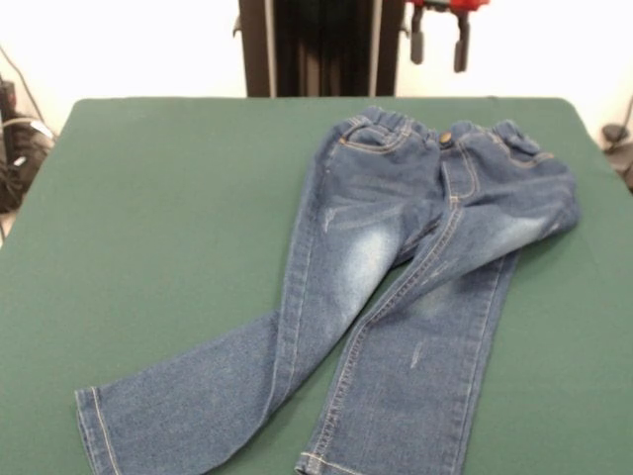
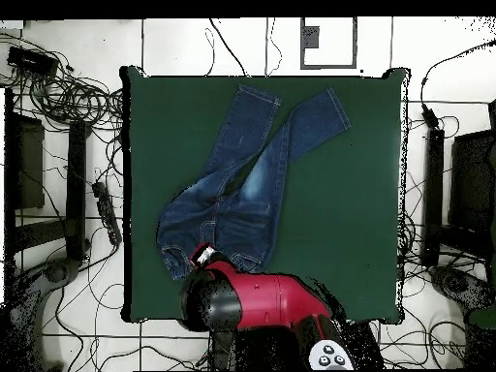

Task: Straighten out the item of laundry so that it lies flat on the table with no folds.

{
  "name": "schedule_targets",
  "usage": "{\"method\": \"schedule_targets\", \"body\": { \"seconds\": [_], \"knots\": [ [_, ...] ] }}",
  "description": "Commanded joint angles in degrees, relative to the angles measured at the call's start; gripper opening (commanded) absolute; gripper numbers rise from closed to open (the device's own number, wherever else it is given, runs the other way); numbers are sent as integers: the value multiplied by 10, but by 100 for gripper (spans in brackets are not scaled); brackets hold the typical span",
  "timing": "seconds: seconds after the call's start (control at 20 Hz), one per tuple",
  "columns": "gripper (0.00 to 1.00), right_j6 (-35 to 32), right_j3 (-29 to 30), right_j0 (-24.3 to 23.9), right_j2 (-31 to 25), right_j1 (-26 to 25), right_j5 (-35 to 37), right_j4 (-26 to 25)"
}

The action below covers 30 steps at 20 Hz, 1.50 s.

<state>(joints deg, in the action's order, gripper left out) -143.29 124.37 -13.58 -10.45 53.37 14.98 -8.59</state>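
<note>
The table [image 1: 148, 228] is showing lots of bare green on the left side in the front view. Next come the jeans [image 1: 396, 297], sitting more toward the right half. One leg is slanting out to the left, down toward the near edge. The other leg is running down beside it, and the two legs are not crossing over each other. The waistband is lying at the far side, with a bunchy bit by the right hip. So the jeans are not looking flat yet.

Up at the top, a little to the right, the gripper [image 1: 439, 42] is hanging in the air above the waistband. Its two fingers are standing apart and are holding nothing.

Here is what could be going wrong from here, I think. If the gripper is pinching where a leg is folded, it may be grabbing both layers and dragging them together, so the fold stays. If it is pulling too far right, the hip may be sliding off the table edge.
</note>
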Motion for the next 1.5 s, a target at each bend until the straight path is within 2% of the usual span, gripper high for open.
{"method": "schedule_targets", "body": {
  "seconds": [0.05, 0.3, 0.75, 1.1, 1.25, 1.5],
  "knots": [
    [100, 8, -111, 8, 26, -20, 89, -21],
    [100, 9, -130, -1, 17, -44, 82, -25],
    [100, -2, -194, -2, 31, -204, -44, -56],
    [100, -6, -254, 2, 31, -297, -88, -63],
    [100, 16, -262, -20, 3, -308, -62, -62],
    [100, 38, -253, -47, -22, -289, -25, -70]
  ]
}}
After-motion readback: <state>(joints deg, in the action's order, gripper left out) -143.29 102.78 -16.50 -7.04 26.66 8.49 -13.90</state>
